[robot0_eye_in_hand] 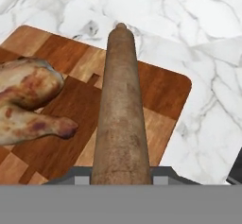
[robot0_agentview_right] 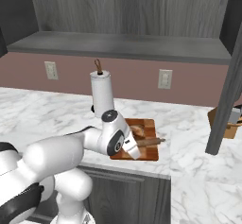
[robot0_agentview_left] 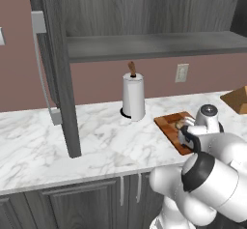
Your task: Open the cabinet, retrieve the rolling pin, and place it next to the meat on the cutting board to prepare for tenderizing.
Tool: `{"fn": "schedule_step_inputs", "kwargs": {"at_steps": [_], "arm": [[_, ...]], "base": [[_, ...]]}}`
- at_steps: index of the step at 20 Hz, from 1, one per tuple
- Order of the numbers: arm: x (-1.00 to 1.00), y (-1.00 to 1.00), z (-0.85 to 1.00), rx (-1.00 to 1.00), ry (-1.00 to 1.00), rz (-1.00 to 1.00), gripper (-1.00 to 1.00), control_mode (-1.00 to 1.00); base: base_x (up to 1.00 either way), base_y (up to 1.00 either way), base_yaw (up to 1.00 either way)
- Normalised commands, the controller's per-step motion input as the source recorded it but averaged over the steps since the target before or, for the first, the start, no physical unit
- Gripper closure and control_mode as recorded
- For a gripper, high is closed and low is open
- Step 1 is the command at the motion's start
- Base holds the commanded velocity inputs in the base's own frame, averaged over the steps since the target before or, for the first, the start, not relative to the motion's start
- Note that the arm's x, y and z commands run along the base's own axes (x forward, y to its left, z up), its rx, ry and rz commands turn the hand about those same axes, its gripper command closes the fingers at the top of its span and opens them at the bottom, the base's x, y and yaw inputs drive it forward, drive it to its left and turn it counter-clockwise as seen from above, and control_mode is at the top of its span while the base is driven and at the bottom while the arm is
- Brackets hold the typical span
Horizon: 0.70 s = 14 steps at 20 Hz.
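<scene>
Marble counter (robot0_agentview_left: 72, 141) runs under the cabinet (robot0_agentview_right: 127, 10), whose doors stand open. The gripper (robot0_agentview_right: 133, 148) holds the rolling pin (robot0_eye_in_hand: 120, 109), which reaches out over the cutting board (robot0_eye_in_hand: 160, 88), just beside the meat (robot0_eye_in_hand: 28, 102). Fetching looks done; setting down and letting go remain. Whether the pin touches the board is unclear, and the fingertips are hidden beneath it.
</scene>
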Motion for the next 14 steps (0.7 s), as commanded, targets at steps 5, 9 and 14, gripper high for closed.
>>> {"fn": "schedule_step_inputs", "kwargs": {"at_steps": [5, 9, 14], "arm": [[0.03, -0.08, -0.13, 0.0, 0.0, 0.0, 1.0, -1.0], [0.05, -0.03, -0.17, 0.0, 0.0, 0.0, 1.0, -1.0], [0.08, 0.0, -0.19, 0.0, 0.01, 0.0, 1.0, -1.0]], "base": [[0.0, 0.0, 0.0], [0.0, 0.0, 0.0], [0.0, 0.0, 0.0]]}}
